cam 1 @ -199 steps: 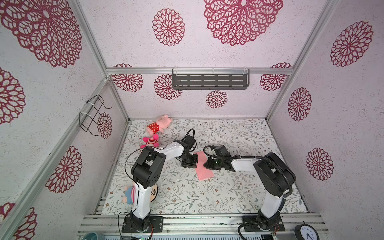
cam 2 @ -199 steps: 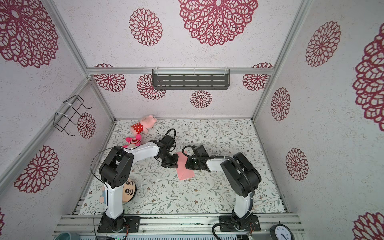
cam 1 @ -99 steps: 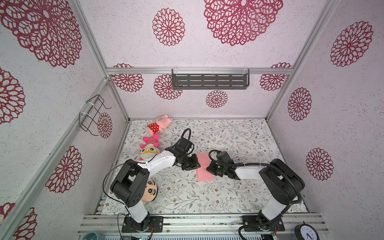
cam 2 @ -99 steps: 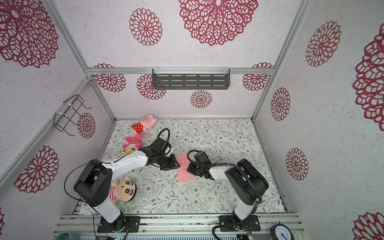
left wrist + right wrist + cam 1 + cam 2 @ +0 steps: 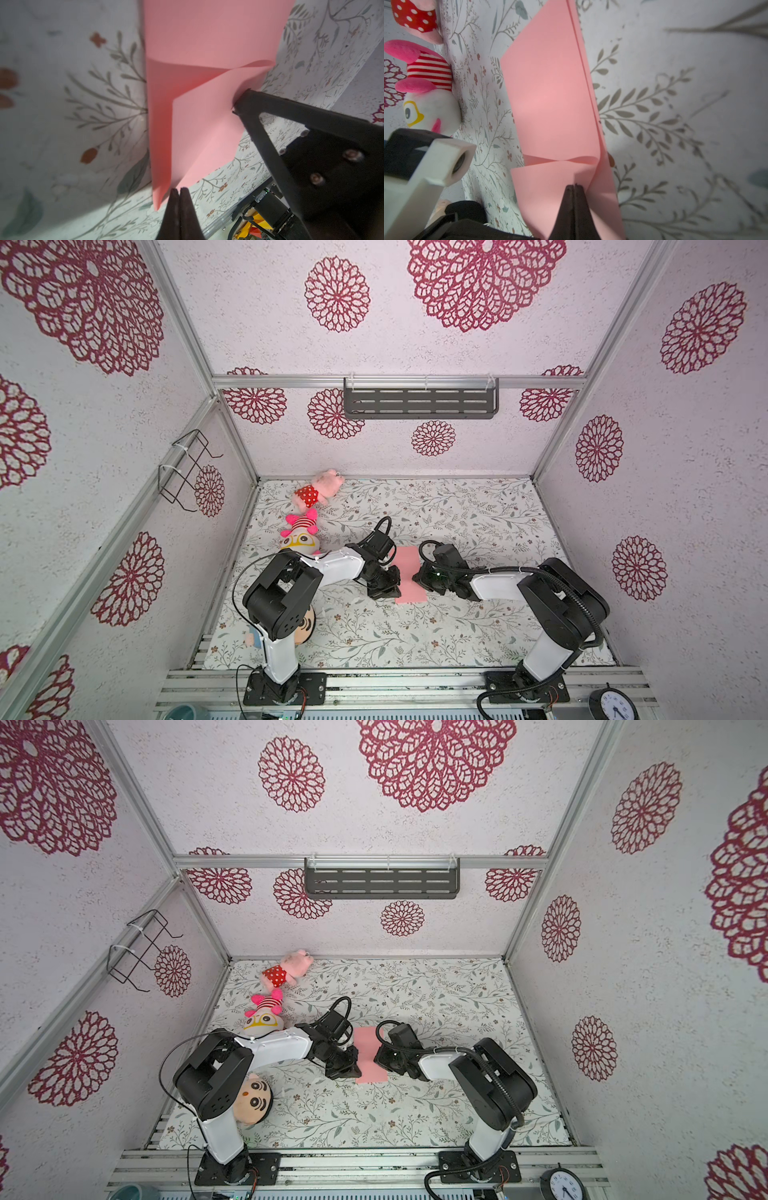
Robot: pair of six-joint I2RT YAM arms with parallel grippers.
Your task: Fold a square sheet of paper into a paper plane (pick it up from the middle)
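Mid-bench, my left claw (image 5: 179, 190) and right claw (image 5: 574, 187), both shut, press the thin light pink paper sheet (image 5: 409, 574) flat, folded lengthwise, corner flap creased at six o'clock.

Stereo pair overhead, wrist views close, perhaps blurred

Plain pink paper (image 5: 409, 574) on a grey-leaf, red-flower patterned mat (image 5: 478, 514).
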